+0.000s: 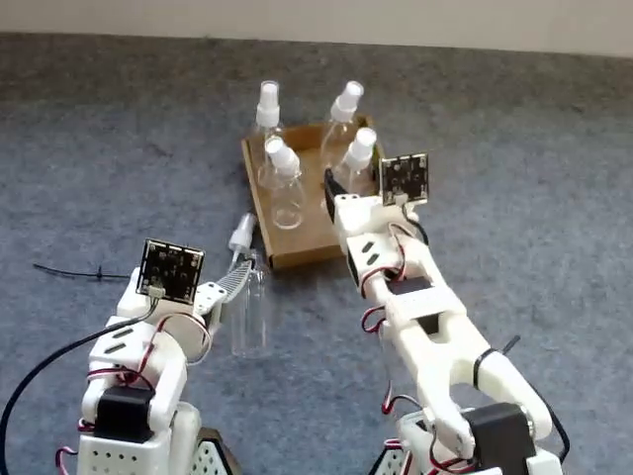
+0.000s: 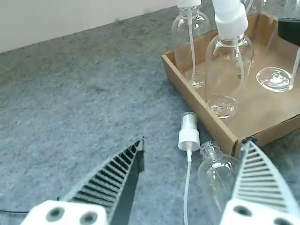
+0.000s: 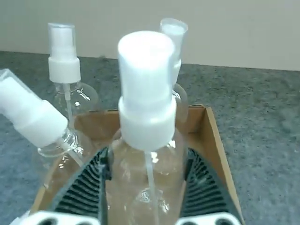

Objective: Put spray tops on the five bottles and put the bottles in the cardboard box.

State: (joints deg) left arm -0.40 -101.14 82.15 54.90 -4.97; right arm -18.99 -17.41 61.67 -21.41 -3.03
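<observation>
Right tool point(image 3: 147, 164) is clamping a capped bottle point(image 3: 146, 93) over the cardboard box point(image 3: 214, 138).
Lowering straight, clear of bottles point(image 3: 63, 61) ahead, looks safest; left tool point(image 2: 194, 142), spread, is straddling the uncapped bottle point(image 2: 218, 173).

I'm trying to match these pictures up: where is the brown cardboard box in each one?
High view: the brown cardboard box sits near the middle of the picture.
Left wrist view: just beyond the loose white spray top, box wall at.
Right wrist view: its walls stand around the clear plastic white-topped bottle in the right gripper.
Shared landmark: that bottle.
</observation>
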